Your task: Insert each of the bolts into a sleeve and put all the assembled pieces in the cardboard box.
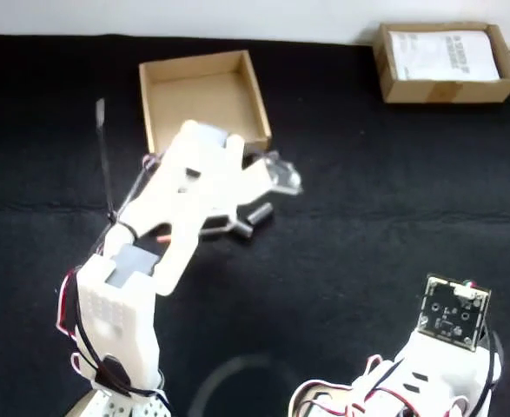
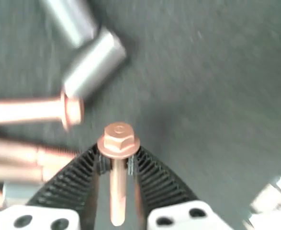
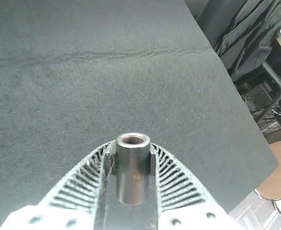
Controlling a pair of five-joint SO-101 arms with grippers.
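Note:
In the left wrist view my left gripper (image 2: 115, 160) is shut on a copper bolt (image 2: 117, 182), hex head pointing away from the wrist. More copper bolts (image 2: 32, 110) and two grey sleeves (image 2: 95, 62) lie on the black mat just beyond it. From above, the left arm (image 1: 194, 187) hangs over this pile in front of the open cardboard box (image 1: 204, 97); two sleeves show beside it. My right gripper (image 3: 133, 165) is shut on a dark grey sleeve (image 3: 132, 167), bore facing outward. The right arm (image 1: 450, 343) is at the near right.
A second cardboard box (image 1: 446, 61) with a printed sheet on top stands at the far right. A thin black strand sticks out from the left arm. Open black mat (image 1: 385, 191) stretches between the arms. The table's edge (image 3: 236, 91) runs past the right gripper.

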